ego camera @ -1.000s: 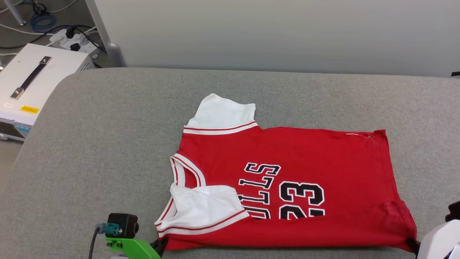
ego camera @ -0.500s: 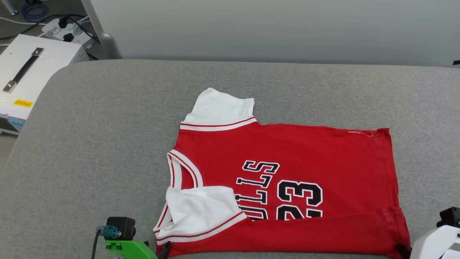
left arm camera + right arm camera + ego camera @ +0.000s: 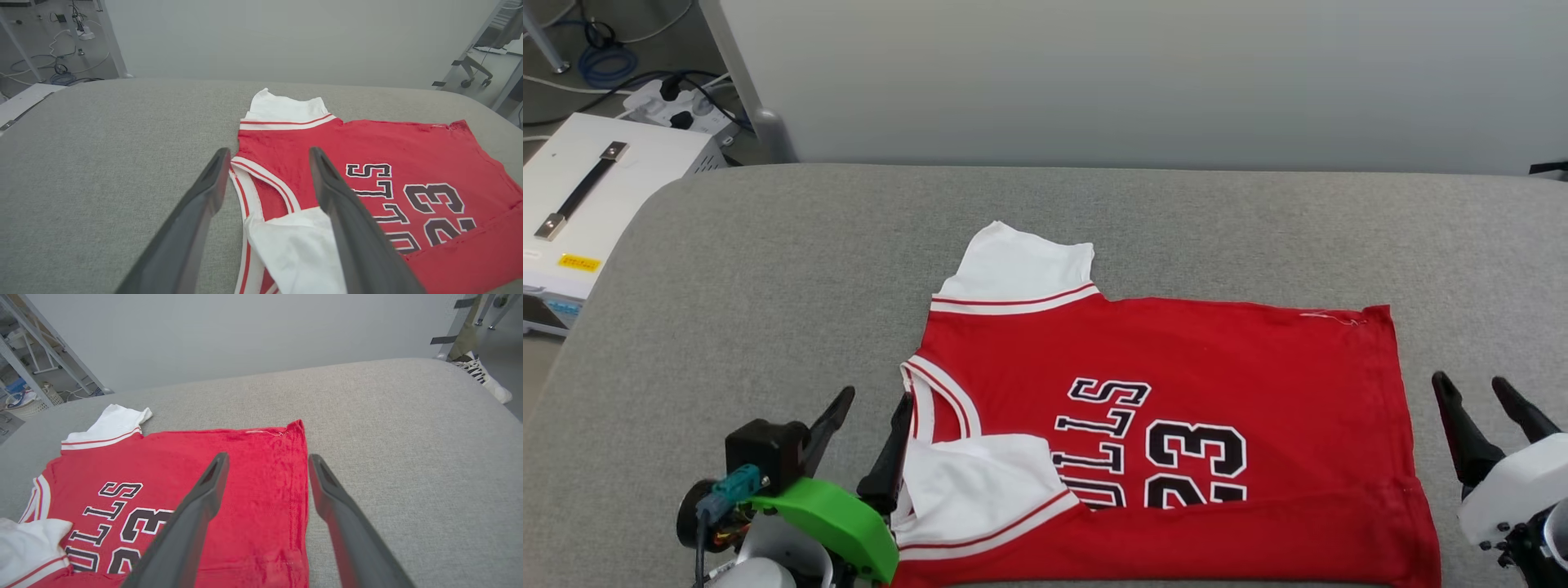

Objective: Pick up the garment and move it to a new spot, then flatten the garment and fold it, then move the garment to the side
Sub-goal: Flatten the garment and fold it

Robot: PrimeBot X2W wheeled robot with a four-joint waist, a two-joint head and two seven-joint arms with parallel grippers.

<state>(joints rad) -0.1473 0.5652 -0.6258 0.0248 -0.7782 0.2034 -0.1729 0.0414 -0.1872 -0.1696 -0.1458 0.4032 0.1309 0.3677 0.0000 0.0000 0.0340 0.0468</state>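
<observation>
The garment [image 3: 1225, 367] is a red shirt with white sleeves, black "BULLS" lettering and a 23. It lies on the grey padded surface [image 3: 768, 269] with its near long edge folded over, the near sleeve lying on the chest. My left gripper [image 3: 878, 400] stands open just left of the collar. In the left wrist view the garment [image 3: 408, 163] spreads ahead and the left gripper [image 3: 265, 157] holds nothing. My right gripper [image 3: 1474, 390] is open to the right of the hem. The right wrist view shows the garment [image 3: 245, 469] under the open right gripper [image 3: 267, 461].
A white equipment box [image 3: 588, 188] with a black handle stands off the surface's left end, with a power strip [image 3: 678, 102] and cables on the floor behind it. A pale wall panel [image 3: 1135, 82] runs behind the surface. A shoe [image 3: 482, 373] shows beyond the right end.
Both grippers have opened and let go of the garment's near edge, then risen into view beside the collar and the hem. The head camera has shifted slightly.
</observation>
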